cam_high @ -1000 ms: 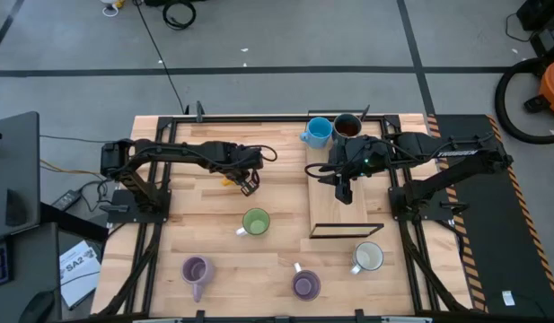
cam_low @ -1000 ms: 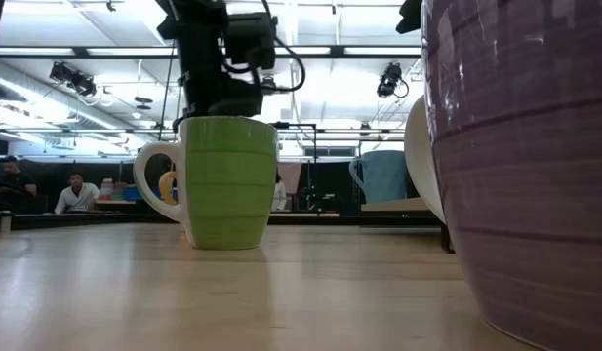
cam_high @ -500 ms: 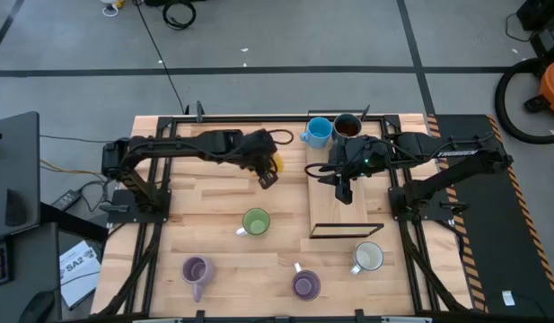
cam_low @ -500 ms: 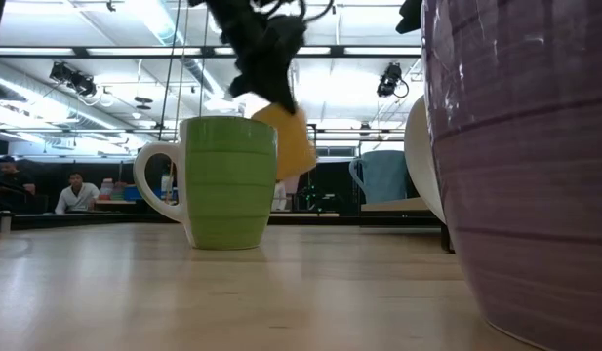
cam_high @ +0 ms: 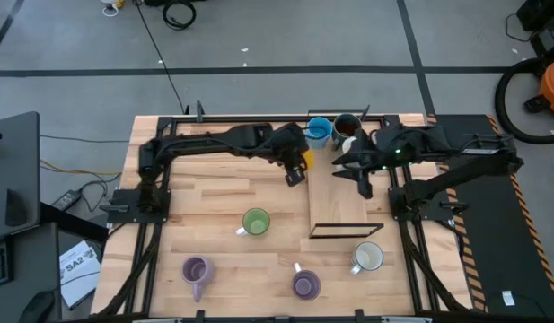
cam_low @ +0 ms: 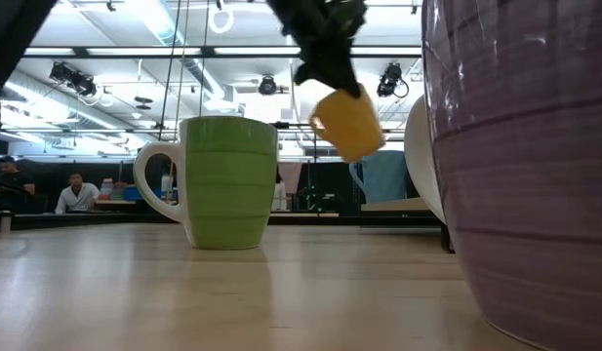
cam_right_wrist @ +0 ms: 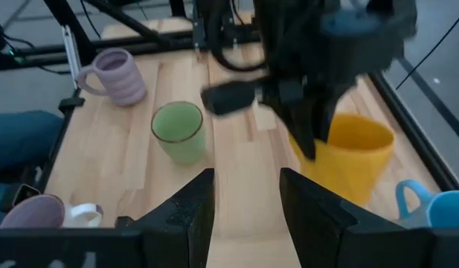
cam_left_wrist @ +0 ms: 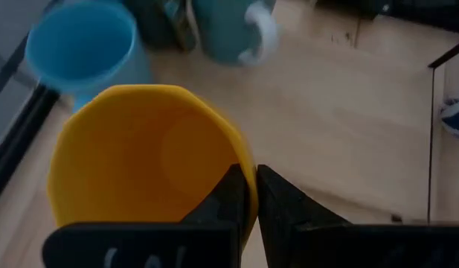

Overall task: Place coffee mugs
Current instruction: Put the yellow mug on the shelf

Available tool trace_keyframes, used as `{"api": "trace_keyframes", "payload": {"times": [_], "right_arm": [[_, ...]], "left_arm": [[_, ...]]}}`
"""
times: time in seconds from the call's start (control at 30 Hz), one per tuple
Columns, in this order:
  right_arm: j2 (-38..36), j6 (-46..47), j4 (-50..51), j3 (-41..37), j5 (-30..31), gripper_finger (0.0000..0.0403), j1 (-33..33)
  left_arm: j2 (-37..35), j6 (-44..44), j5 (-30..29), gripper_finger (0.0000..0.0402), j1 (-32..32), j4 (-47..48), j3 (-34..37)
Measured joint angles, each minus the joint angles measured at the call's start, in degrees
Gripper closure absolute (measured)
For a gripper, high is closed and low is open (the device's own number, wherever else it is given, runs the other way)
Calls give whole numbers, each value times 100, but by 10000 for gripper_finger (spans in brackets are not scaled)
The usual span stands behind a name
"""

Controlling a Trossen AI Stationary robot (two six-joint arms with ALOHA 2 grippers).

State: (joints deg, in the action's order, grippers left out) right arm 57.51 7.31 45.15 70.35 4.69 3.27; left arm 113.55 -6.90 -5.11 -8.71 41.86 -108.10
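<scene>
My left gripper is shut on the orange-yellow mug, carried in the air next to the blue mug and the dark brown mug, which stand at the far end of a pale board. In the low view the yellow mug hangs tilted, above table height. My right gripper is open over the board's right side, holding nothing. Standing upright on the table are the green mug, two purple mugs and the white mug. My left gripper holds the yellow mug by its rim, on the side nearest the wrist. One finger is inside the cup and the other finger outside, coming from above. The mug is lifted clear and hangs tilted below the fingers.
A thin black wire frame stands at the board's near end. Black rails run along the table's far edge and sides. Bare wood lies between the green mug and the far edge. People sit far back in the room.
My left gripper has lifted the yellow mug off the table behind the green mug and carried it toward the table's right, up to the board's far left corner by the blue mug; the mug now hangs tilted. My right gripper has drawn back a little toward the right edge.
</scene>
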Motion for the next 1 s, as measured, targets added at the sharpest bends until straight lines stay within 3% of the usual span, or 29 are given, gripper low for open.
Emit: {"api": "trace_keyframes", "payload": {"times": [0.3, 1.0], "right_arm": [[-347, 0, 222, 0, 36, 245, 0], [-201, -107, 203, 3, 35, 245, 0]], "left_arm": [[915, 338, 92, 375, -7, -33, -1077], [1429, 526, 92, 374, -13, -449, -1116]]}}
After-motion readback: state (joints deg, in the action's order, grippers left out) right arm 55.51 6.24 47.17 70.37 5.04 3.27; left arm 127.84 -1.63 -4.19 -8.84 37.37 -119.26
